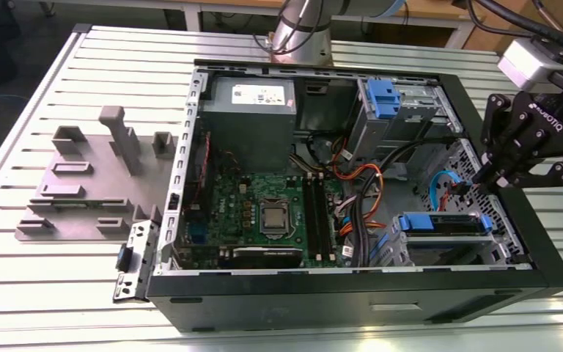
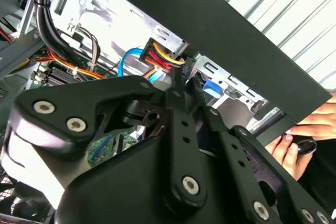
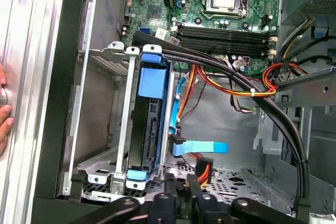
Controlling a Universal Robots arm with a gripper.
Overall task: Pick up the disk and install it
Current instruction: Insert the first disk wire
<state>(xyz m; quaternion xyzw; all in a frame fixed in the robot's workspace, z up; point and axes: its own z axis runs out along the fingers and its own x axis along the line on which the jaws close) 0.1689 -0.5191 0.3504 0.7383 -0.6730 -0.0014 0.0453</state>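
Where the disk (image 3: 148, 129) sat in its blue carrier, it was already slotted on edge into the metal drive cage (image 3: 102, 59) at the lower left of the first wrist view; in the exterior view the same disk (image 1: 445, 222) lay in the cage at the lower right of the frame, inside the open computer case (image 1: 360, 293). A blue flat cable (image 3: 199, 147) and a bundle of red, yellow and orange wires (image 3: 231, 85) ran just beside the cage. The tool (image 1: 479, 182) hung over the case's edge at the exterior view's right, close above the cage, with nothing between its fingers; its fingers stood nearly together. In the second wrist view the tool's black linkage covered the foreground, and a person's hand (image 2: 307, 135) was beyond the case's rim at the right edge. The motherboard (image 1: 262, 213) filled the case's middle. The case stood on a slatted worktop (image 1: 47, 293), with a grey fixture plate (image 1: 76, 198) at the left.
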